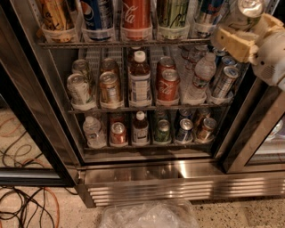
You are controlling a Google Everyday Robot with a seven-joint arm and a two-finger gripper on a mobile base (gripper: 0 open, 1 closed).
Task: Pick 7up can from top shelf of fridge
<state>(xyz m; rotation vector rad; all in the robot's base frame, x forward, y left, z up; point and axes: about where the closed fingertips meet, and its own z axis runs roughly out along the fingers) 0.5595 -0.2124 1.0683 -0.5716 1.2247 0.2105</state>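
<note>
- Your gripper (250, 30) sits at the upper right, in front of the fridge (178, 176) door frame and just right of the top shelf (89, 44).
- The 7up can (247, 10) stands between the cream jaws, which look closed on its sides.
- You can see a pale body and a silver top. The view's upper edge cuts the can off, and its lettering is unreadable.

**Top-shelf row, gripper at its right end**

In the fridge (178, 174), the top shelf (80, 44) carries a row of upright cans in cup holders (136, 34). The Pepsi can (98, 12) stands left of the Coca-Cola can (136, 15). The gripper (245, 31) hangs at upper right, before the row's right end, with a tilted can (248, 8) touching its upper side. A middle rack (133, 108) and a lower rack (133, 145) lie below. On the floor, cables (26, 209) lie to the left and a plastic bag (149, 216) lies before the base grille (187, 193).
</note>
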